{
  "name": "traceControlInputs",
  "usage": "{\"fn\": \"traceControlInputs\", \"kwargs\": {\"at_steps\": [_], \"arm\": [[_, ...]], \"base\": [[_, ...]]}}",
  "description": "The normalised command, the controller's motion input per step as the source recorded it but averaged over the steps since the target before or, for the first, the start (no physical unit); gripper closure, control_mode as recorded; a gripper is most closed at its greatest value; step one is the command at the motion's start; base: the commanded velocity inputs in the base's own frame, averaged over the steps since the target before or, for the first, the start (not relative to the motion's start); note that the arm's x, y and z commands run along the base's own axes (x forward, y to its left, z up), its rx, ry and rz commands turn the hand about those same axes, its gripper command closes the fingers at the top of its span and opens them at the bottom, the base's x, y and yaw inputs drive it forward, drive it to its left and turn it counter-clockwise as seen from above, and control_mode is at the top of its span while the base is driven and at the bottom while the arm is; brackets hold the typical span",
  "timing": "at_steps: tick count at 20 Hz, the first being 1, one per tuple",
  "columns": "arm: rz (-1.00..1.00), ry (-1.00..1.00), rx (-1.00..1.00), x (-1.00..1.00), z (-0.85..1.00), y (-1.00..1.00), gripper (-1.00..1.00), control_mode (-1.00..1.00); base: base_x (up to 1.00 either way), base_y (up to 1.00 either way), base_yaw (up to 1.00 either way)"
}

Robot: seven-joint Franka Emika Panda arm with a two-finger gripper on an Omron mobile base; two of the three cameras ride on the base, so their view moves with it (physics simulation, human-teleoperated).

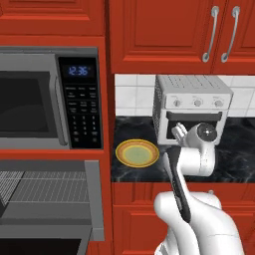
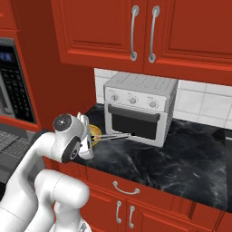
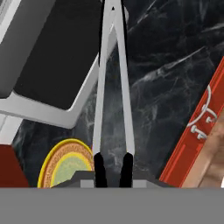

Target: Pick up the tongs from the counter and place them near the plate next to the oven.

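My gripper (image 3: 113, 168) is shut on the tongs (image 3: 112, 83), whose two slim grey arms run away from the fingertips and meet at a point over the counter (image 3: 175, 65). The yellow plate (image 3: 65, 166) lies just left of the fingertips, below them. From the right base view, the gripper (image 2: 94, 138) hovers above the counter's left end, and the tongs (image 2: 114, 135) point toward the toaster oven's door. The plate (image 2: 94, 131) peeks out behind the hand. In the left base view, the plate (image 1: 137, 153) rests on the counter (image 1: 234, 144), left of the arm's wrist.
A silver toaster oven (image 1: 191, 107) stands at the back of the counter, right of the plate. A built-in microwave (image 1: 50, 97) and wall oven (image 1: 45, 199) fill the red column to the left. Red cabinets hang overhead. The counter (image 2: 181, 154) stretches away to the right.
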Motion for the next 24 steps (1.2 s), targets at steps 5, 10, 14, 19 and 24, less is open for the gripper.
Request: {"fn": "traceControlInputs", "kwargs": {"at_steps": [5, 10, 14, 19, 24], "arm": [[0.0, 0.08, -0.25, 0.0, -0.62, 0.13, 1.0, -1.0], [0.03, 0.26, -0.14, -0.02, -0.66, 0.03, 1.0, -1.0], [0.03, 0.27, -0.13, -0.07, -0.56, 0.11, 1.0, -1.0], [0.06, 0.06, -0.01, 0.01, -0.33, 0.04, 1.0, -1.0], [0.18, -0.05, 0.04, 0.15, -0.35, 0.0, 1.0, -1.0]], "base": [[0.0, 0.0, 0.0], [0.0, 0.0, 0.0], [0.0, 0.0, 0.0], [0.0, 0.0, 0.0], [0.0, 0.0, 0.0]]}}
